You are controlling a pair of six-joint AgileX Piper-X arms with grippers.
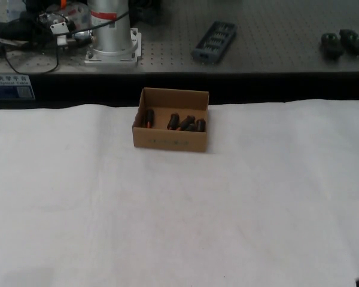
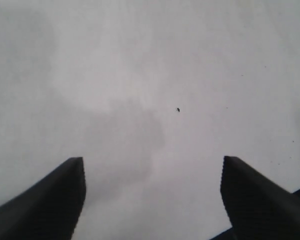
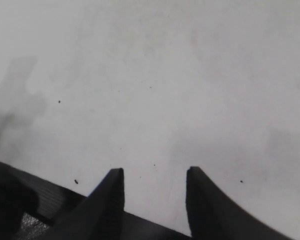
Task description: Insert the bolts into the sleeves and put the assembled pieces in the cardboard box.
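At the far part of the white sheet [image 1: 179,215], close to its back edge and about in the middle of the bench, stands the cardboard box [image 1: 170,142] with its open side up and one side wall facing the camera. Inside it lie several dark pieces [image 1: 187,123]. Most of them are together toward the right half of the box, touching or almost touching one another. Their long axes run roughly from the far wall toward the near wall, some of them leaning a little sideways. One single piece [image 1: 149,117] lies apart, near the left wall, with its long axis also going from far to near; a small orange spot shows on it. Whether bolts sit inside the sleeves I cannot tell.

The white sheet spreads around the box on its left, right and near sides. Behind the sheet is a perforated metal table [image 1: 269,36]. On it stand a metal post [image 1: 110,30] at the left, cables [image 1: 24,36] beside the post, a dark tray [image 1: 214,40] behind the box, and two dark round parts [image 1: 342,43] far to the right. A blue label [image 1: 11,86] is on the table's front edge.

The left gripper [image 2: 152,160] hangs over the sheet with its fingers spread wide, and the sheet with a tiny speck [image 2: 178,109] is seen between them. The right gripper [image 3: 155,170] is also over the sheet, its fingers parted by a narrower gap, holding no piece.
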